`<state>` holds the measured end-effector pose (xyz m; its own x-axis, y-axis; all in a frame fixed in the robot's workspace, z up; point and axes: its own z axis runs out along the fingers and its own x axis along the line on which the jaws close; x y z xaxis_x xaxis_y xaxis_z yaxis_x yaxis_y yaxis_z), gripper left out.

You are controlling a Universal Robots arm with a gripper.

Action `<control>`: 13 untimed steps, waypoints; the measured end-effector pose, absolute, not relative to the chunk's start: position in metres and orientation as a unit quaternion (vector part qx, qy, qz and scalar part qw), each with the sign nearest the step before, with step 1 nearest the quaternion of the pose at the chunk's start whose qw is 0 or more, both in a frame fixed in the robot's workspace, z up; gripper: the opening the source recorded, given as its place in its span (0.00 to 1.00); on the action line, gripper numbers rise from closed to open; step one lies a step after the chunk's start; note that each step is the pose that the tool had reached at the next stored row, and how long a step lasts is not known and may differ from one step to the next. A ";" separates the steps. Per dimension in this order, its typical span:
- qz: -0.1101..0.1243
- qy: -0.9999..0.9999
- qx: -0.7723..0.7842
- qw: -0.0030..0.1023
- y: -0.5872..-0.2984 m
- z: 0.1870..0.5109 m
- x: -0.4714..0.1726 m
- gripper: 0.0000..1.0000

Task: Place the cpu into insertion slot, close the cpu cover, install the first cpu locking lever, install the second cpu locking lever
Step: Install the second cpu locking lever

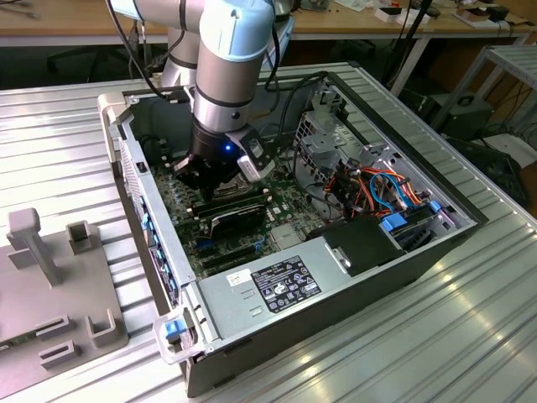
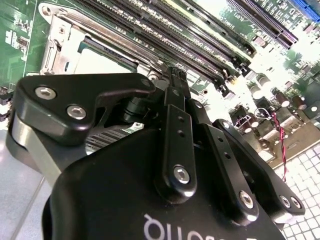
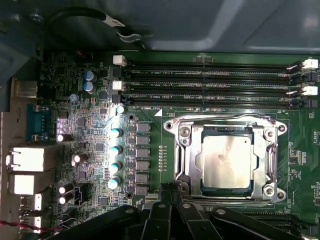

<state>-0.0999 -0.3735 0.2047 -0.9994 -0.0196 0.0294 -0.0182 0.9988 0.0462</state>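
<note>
- Your pincer [image 3: 170, 192] is hovering beside the cpu cover [image 3: 226, 162]; nothing is lying over it.
- Memory slots [image 3: 210, 85] are crowding one side.
- Capacitors [image 3: 116, 150] are standing along another side.

tool [image 3: 172, 192] fingertips' gap closed, body cropped

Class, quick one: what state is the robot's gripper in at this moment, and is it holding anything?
Gripper: shut, fingers together, holding nothing visible, beside the socket where the chip sits under the closed cover.
</note>
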 end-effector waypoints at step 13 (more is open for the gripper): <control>-0.027 -0.999 0.010 0.015 -0.377 0.198 -0.101 0.11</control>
